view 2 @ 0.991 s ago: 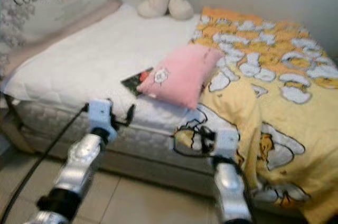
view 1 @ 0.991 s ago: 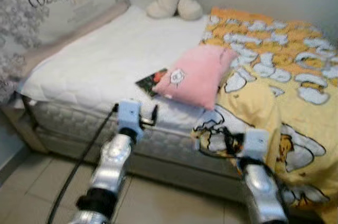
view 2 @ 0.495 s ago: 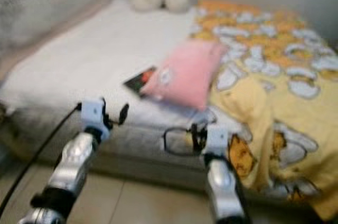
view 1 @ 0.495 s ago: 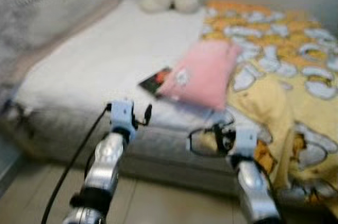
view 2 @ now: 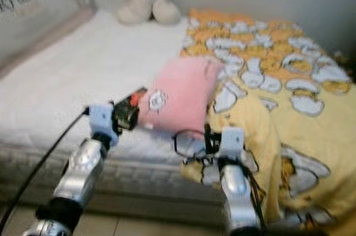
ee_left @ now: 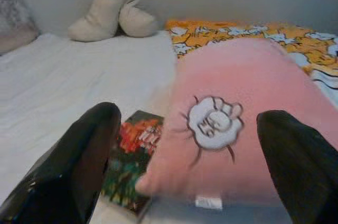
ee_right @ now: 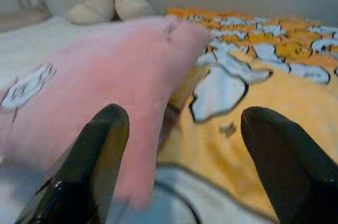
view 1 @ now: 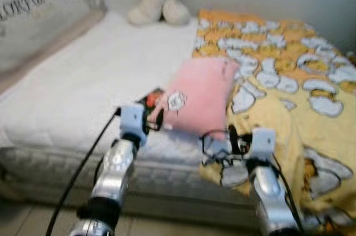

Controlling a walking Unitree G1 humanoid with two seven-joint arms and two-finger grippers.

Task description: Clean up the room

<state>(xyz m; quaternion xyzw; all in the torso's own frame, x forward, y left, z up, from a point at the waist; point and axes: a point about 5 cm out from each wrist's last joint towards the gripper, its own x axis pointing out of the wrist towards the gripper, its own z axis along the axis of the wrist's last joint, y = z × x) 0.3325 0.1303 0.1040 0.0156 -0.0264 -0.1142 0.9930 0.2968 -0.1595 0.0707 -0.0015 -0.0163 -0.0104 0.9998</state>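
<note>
Both grippers point(ee_left: 185, 150) open before pink pillow point(view 1: 197, 94)

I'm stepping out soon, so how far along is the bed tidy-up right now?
Nothing looks done yet. Left gripper and right gripper, both open and empty, are at the bed edge facing the pink pillow. Left to sort: pillow, the booklet tucked under it, rumpled yellow blanket.

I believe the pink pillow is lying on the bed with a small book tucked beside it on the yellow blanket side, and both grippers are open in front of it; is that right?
Nearly. The book lies on the white sheet side of the pink pillow, not the yellow blanket side, as the left wrist view shows. The rest holds: the pillow lies on the bed, and the left gripper and right gripper are both open in front of it.
</note>
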